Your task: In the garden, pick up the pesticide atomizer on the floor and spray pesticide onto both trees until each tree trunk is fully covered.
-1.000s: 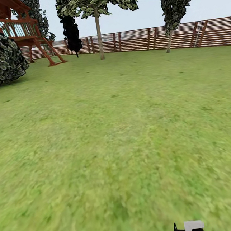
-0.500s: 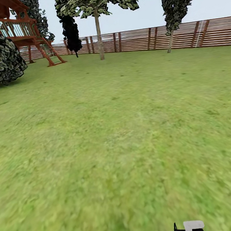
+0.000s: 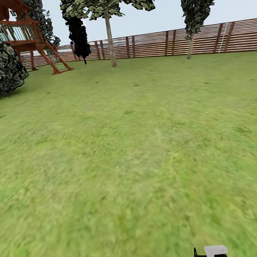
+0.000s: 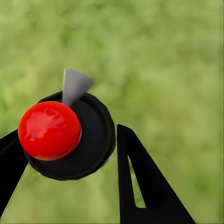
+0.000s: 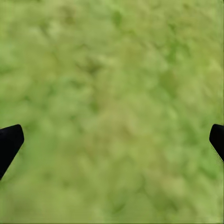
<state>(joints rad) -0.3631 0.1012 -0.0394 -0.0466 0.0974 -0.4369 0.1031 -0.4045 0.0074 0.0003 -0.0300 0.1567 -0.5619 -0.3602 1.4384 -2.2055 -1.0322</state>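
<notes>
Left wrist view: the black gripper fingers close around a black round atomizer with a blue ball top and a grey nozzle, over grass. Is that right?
Not quite. The ball top is red, not blue. The left wrist view shows the black round atomizer with its red ball top and grey nozzle between the left gripper's black fingers, over green grass.

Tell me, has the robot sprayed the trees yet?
Not yet. Done: the left hand already holds the atomizer, its black fingers on either side of the round black body with the red cap. In hand: the robot is out on the lawn. Left: reaching the tree trunk near the fence, then spraying both trees.
</notes>
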